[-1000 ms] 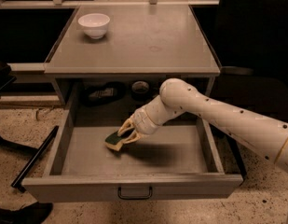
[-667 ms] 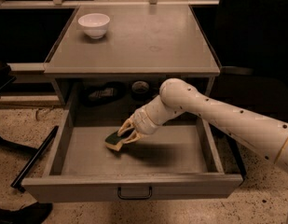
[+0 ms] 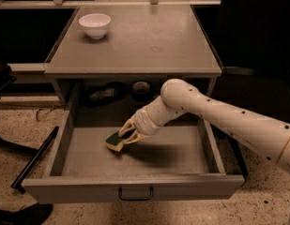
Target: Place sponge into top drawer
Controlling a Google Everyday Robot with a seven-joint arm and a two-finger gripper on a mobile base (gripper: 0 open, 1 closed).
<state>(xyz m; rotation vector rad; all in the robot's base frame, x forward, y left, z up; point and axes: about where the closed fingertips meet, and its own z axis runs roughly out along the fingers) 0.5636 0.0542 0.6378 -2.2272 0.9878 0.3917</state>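
Note:
The top drawer [image 3: 135,186] is pulled fully out, with its small dark handle at the centre of the front panel. The sponge [image 3: 116,141], dark green on pale yellow foam, is inside the drawer, left of centre, low over or on the drawer floor; which one, I cannot tell. My gripper [image 3: 127,134] reaches in from the right on a cream arm, and its pale fingers are opening at the sponge's right end.
A white bowl [image 3: 94,25] stands at the back left of the grey tabletop [image 3: 149,41]. Dark items [image 3: 103,94] and a round object [image 3: 141,87] lie at the drawer's back under the tabletop. A dark bar [image 3: 34,159] lies on the speckled floor at left.

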